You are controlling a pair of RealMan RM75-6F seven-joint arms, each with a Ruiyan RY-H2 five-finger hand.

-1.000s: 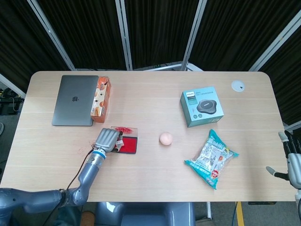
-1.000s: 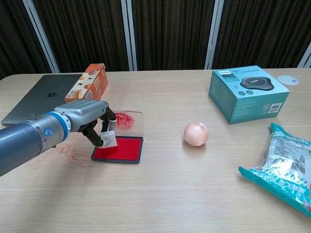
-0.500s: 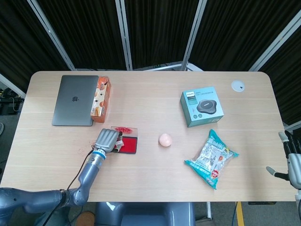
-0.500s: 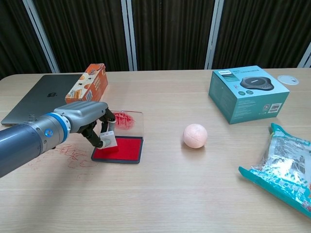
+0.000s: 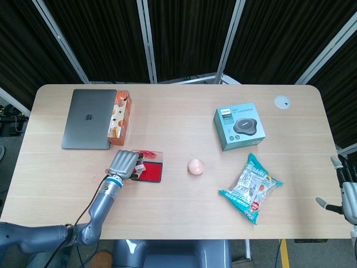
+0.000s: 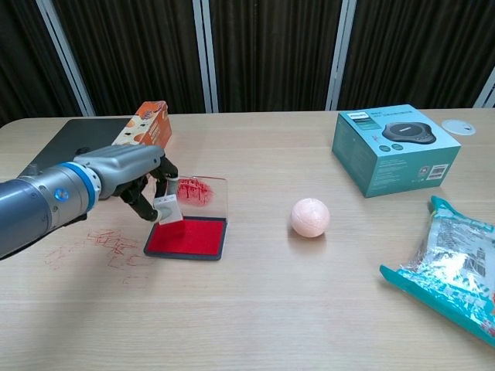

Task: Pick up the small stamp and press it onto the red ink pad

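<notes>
The left hand [image 6: 135, 182] is rising and drawing back a little from where it sat a second ago, carrying the stamp [image 6: 167, 210] up off the red pad [image 6: 186, 236]. Its fingers are pinching the stamp, which is now hanging just over the pad's near-left edge, just below the hand, so the pressing looks done or is being repeated. Next it likely needs either another straight press down or a lift clear, keeping the stamp level; the right hand [image 5: 347, 192] is idling, fingers apart, at the right table edge.
</notes>
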